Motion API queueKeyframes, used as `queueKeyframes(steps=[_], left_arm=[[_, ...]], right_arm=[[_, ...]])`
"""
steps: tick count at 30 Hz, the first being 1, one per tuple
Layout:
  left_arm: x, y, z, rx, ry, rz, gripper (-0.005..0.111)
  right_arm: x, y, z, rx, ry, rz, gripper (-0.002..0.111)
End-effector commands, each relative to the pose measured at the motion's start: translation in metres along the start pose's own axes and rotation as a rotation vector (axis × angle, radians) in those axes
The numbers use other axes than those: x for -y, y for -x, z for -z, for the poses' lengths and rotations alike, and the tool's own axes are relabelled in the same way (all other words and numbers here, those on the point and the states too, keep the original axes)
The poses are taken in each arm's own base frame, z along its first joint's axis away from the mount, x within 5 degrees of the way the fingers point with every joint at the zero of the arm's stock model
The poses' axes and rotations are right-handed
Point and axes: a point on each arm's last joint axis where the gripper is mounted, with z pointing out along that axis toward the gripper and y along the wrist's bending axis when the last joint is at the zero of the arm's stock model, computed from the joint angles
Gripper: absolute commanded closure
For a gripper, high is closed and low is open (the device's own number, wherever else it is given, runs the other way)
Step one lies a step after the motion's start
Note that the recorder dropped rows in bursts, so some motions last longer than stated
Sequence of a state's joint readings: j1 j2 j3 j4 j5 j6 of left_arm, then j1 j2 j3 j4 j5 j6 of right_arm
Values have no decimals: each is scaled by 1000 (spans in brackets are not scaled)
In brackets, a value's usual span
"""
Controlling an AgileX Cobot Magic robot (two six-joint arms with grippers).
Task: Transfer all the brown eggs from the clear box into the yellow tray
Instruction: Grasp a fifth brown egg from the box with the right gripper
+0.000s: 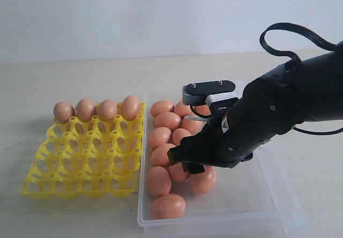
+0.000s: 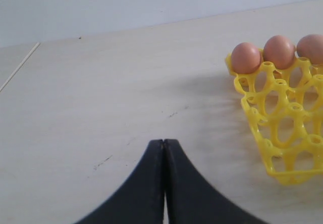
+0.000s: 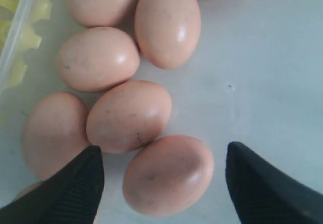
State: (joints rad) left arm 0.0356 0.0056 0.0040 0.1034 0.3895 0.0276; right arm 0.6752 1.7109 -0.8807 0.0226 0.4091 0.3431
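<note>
Now, with our right claw (image 3: 164,154) spread wide above a brown egg (image 3: 169,178) inside the clear box (image 3: 262,72), we should lower straight and close softly around its middle.

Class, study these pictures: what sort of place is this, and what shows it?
Probably a robotics lab bench: a plain table and wall, a black robot arm, and brown eggs set out in a clear box beside a yellow tray.
</note>
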Motion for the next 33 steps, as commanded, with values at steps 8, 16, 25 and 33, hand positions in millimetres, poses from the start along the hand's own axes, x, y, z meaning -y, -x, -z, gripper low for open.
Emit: queueKeyframes(steps=[8, 16, 25, 33], left_arm=[[0, 2, 1, 19, -5, 6, 107], [0, 2, 1, 19, -5, 6, 107], [0, 2, 1, 19, -5, 6, 107], [0, 2, 1, 19, -5, 6, 107]], right_arm=[[5, -5, -20, -43, -21, -8, 42], [7, -9, -31, -76, -33, -6, 44], [7, -7, -31, -54, -36, 61, 108], [2, 11, 19, 131, -17, 234, 108]])
